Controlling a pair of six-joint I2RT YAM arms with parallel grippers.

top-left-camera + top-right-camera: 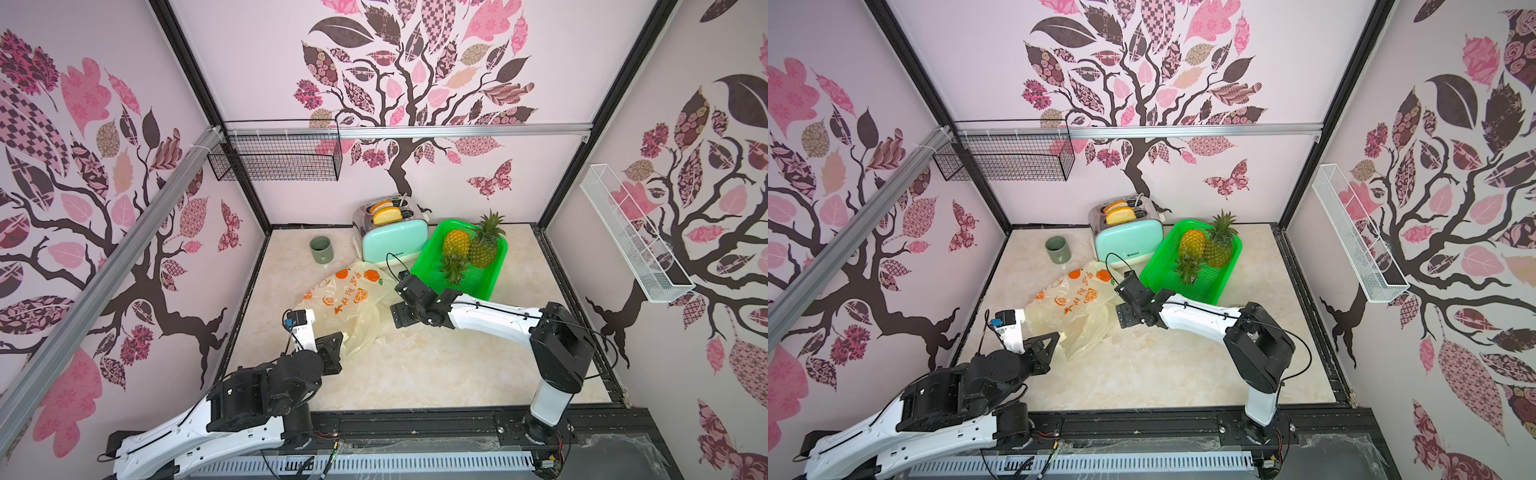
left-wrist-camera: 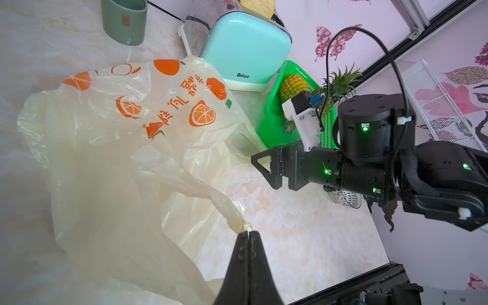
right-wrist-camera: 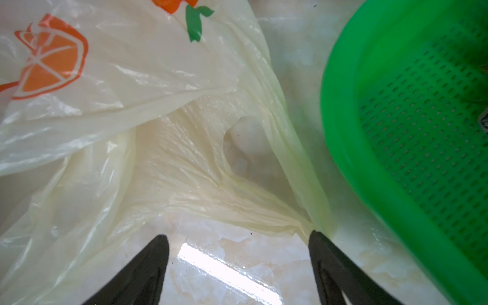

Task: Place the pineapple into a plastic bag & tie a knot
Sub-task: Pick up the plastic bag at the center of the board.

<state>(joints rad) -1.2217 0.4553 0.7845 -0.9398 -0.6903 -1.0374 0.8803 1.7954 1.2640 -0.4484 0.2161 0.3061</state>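
My left tool (image 2: 247,233) is pressed together on one twisted handle (image 2: 211,196) of the plastic bag (image 1: 345,299). I judge this anchors that side so the mouth can be drawn open. My right tool (image 3: 238,234) hangs low over the counter (image 1: 415,365) with its jaws spread. One fingertip (image 3: 317,237) touches the bunched second handle (image 3: 264,219), and nothing is gripped there yet. The bag lies slack and looks empty near the counter's middle, toward its left edge. The pineapple (image 1: 456,243) sits with a second pineapple (image 1: 484,249) in the green basket (image 1: 478,280) toward the far right corner, just beside the right tool and well apart from the left tool.
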